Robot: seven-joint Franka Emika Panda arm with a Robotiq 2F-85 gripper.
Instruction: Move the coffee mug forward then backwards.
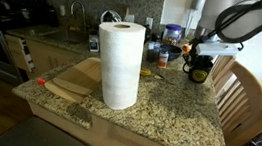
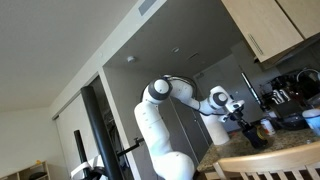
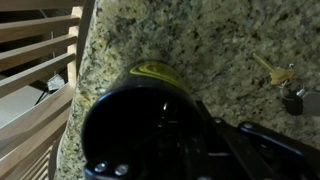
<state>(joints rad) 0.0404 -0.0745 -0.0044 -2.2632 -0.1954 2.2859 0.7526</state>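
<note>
The coffee mug (image 3: 140,115) sits right under my end effector (image 1: 197,57), so close that in the wrist view its black rim and dark opening fill the lower middle of the picture. The yellow round emblem on its side faces away from me, toward the bare granite beyond it. The mug stands upright on the counter (image 1: 166,113), near the edge where the wooden chair (image 3: 35,70) is; from the wrist, the chair's slats run just beside the mug on one side.

In an exterior view the mug (image 1: 200,72) shows as a small black shape with the yellow mark, directly below my fingers and seemingly meeting them. My end effector comes down over it from above, my wrist bent toward the counter. In the wrist view my own dark parts reach in from the lower edge and overlap the mouth of the mug, black against black. I cannot tell how wide my fingers stand, nor whether they are clamped on the rim or only resting at it.

A set of keys (image 3: 276,72) lies on the counter off to the other side of the mug from the chair, well apart from my fingers. Farther from me, across the counter, a tall paper-towel roll (image 1: 122,64) stands upright beside a wooden cutting board (image 1: 78,77). A clear jar with a blue lid (image 1: 173,34) stands behind the mug, near my end effector but not touching it
</note>
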